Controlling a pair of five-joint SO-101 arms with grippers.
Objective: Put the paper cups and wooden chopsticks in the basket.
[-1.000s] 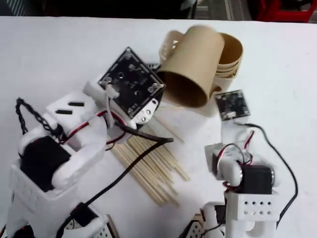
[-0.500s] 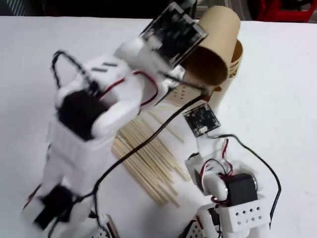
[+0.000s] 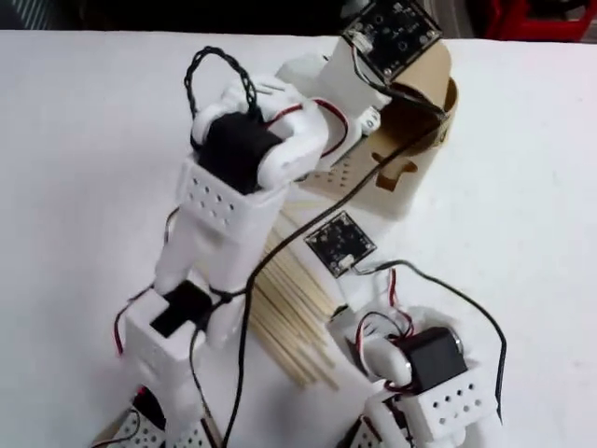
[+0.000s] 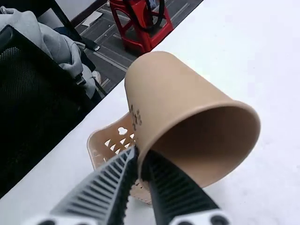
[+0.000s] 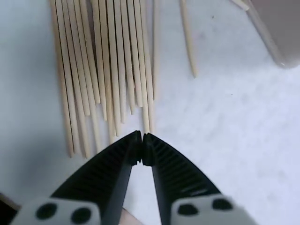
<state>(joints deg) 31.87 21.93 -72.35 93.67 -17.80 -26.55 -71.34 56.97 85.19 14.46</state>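
Note:
A tan paper cup [image 4: 187, 126] hangs tilted, mouth sideways, with my left gripper [image 4: 139, 157] shut on its rim. Just below it is the beige basket [image 4: 108, 145] with cut-out holes. In the high view the left arm stretches to the table's far side, and the cup [image 3: 435, 73] sits over the basket [image 3: 392, 177]. A row of wooden chopsticks [image 5: 108, 70] lies flat on the white table. My right gripper [image 5: 141, 140] is shut and empty, its tips just above the near ends of the sticks. The chopsticks [image 3: 289, 322] lie between the two arm bases.
A corner of the basket [image 5: 281, 28] shows beyond the sticks. One stray chopstick [image 5: 187, 37] lies apart from the row. Off the table's far edge are a red stool [image 4: 145, 18] and a dark chair [image 4: 37, 79]. White table [image 3: 84, 140] lies open to the left.
The left arm has swung up and away from above the chopsticks, carrying the cup to over the basket. The right arm has shifted left toward the chopsticks.

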